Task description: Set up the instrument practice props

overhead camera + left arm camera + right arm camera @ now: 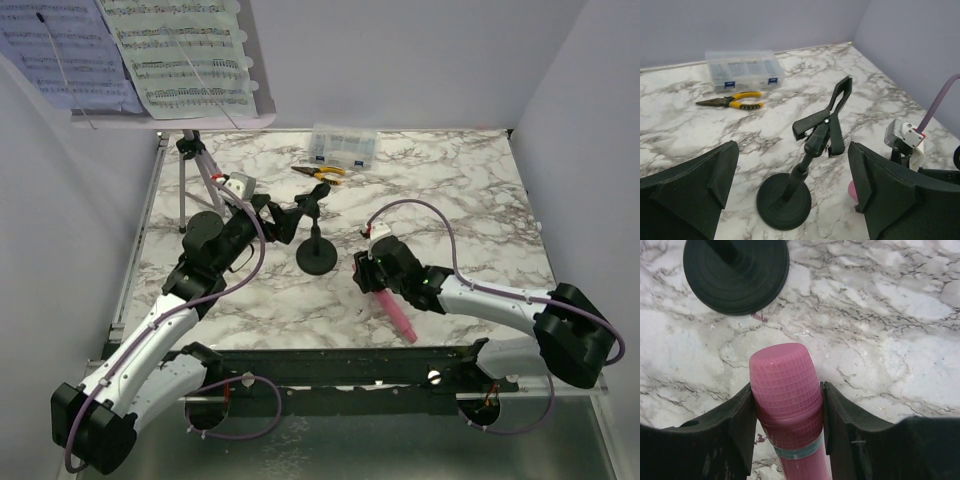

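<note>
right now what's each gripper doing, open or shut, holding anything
left gripper: open, holding nothing
right gripper: closed on the pink microphone

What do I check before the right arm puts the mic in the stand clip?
1. Right tool gripping microphone: ok, shut on it.
2. Clip on stand empty: ok.
3. Stand base flat on table: ok.
4. Left tool steadying stand: not ok, open, fingers either side, not touching.
5. Microphone off table: cannot tell.
6. Pliers and box out of the way: ok, behind stand.
</note>
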Tool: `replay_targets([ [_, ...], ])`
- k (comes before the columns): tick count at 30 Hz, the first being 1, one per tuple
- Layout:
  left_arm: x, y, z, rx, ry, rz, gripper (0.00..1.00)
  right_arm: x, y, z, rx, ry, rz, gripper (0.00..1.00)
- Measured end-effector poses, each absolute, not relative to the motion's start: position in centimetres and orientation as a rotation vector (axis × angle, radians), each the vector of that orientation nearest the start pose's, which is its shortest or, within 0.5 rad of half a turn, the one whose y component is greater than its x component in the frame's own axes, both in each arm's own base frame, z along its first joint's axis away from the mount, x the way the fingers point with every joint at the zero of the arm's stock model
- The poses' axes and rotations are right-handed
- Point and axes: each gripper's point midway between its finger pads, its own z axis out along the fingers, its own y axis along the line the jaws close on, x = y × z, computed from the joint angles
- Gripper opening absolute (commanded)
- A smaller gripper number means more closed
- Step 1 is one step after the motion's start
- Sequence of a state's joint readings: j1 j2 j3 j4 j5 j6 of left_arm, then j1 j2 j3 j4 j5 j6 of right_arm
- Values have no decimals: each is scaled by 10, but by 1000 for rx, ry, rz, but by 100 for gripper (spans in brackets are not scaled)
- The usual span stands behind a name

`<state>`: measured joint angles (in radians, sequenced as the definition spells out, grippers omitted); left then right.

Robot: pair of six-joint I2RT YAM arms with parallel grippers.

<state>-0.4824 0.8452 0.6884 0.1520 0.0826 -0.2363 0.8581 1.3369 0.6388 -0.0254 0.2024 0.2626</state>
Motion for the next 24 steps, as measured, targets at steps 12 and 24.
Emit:
replay_targets([
  [12, 311, -221, 294, 427, 1570, -997, 99, 249, 245, 95, -457, 2132, 420, 0],
  [24, 299, -242, 289, 537, 1555, -1040, 83, 245, 249, 130, -423, 2017, 534, 0],
])
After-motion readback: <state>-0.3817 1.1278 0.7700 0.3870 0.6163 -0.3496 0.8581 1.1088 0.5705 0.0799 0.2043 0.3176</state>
